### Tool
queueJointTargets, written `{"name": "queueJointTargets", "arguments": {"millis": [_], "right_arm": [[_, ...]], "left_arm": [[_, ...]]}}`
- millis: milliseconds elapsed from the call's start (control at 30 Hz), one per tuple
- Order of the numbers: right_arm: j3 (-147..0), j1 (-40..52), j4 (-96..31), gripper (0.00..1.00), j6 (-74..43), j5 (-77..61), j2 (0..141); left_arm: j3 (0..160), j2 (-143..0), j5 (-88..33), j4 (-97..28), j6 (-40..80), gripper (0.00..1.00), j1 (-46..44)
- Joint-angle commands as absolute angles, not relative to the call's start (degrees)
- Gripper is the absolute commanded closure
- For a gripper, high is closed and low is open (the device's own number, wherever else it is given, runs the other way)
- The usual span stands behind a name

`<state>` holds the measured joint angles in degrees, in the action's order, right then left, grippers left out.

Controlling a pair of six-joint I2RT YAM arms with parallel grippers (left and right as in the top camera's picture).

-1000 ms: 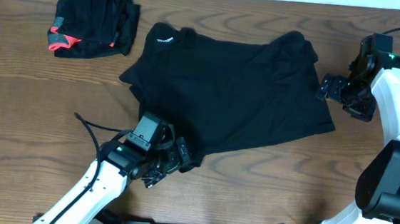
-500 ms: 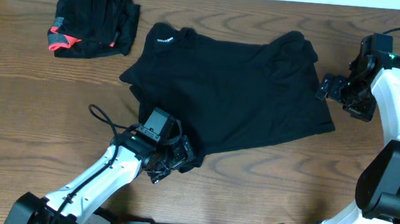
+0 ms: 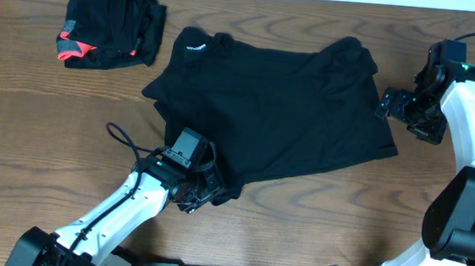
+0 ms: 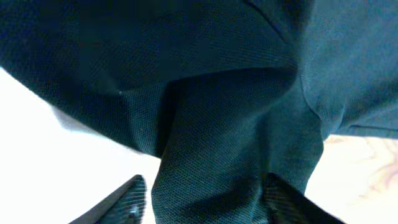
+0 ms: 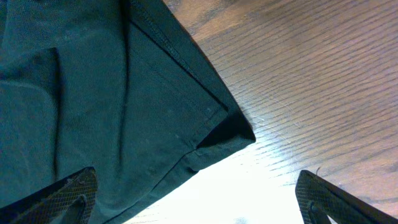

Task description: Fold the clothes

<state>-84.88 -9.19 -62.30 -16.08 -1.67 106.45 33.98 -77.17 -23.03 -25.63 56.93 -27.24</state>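
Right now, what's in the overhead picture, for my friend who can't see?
A black shirt lies spread on a wooden table, the left gripper at its near corner, the right gripper open at its right edge. A black-and-red garment sits far left.

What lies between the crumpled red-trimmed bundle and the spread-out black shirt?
Only a narrow strip of bare wooden table separates the bundle from the shirt. Nothing else lies there, as the overhead view shows.

The shirt [image 3: 273, 110] is showing plain black, with a small white logo [image 3: 195, 46] printed at one end. The bundle [image 3: 115, 17] is showing black with coral-red trim. The table [image 3: 33, 134] is showing brown wood grain.
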Motion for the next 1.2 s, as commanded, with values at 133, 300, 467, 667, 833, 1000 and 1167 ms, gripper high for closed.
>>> {"name": "queueJointTargets", "arguments": {"millis": [133,300,467,667,833,1000,1167], "right_arm": [[-84.73,-9.58,-62.57,0.01,-16.19,-1.32,106.78],[-84.73,-9.74,-63.13,0.01,-16.21,-1.32,106.78],[-84.73,-10.9,-62.83,0.01,-16.23,-1.34,106.78],[-84.49,-12.36,-63.24,0.01,-16.19,-1.32,106.78],[-84.01,-12.58,-63.11,0.01,-16.21,-1.34,106.78],[-83.9,-12.58,-63.0,0.01,-16.21,-1.32,106.78],[-83.88,-12.56,-62.59,0.01,-16.21,-1.61,106.78]], "left_arm": [[33.39,-78.02,-21.76,-25.08,54.89,0.53,-27.46],[33.17,-78.41,-21.8,-24.69,54.92,0.57,-27.46],[33.17,-78.52,-21.8,-24.71,54.92,0.57,-27.46],[32.95,-79.29,-21.8,-24.82,54.94,0.56,-27.46],[31.9,-80.51,-21.8,-24.75,54.96,0.55,-27.46],[31.81,-80.99,-21.78,-24.49,54.94,0.47,-27.46],[31.75,-81.17,-21.1,-24.49,54.94,0.42,-27.46]]}}
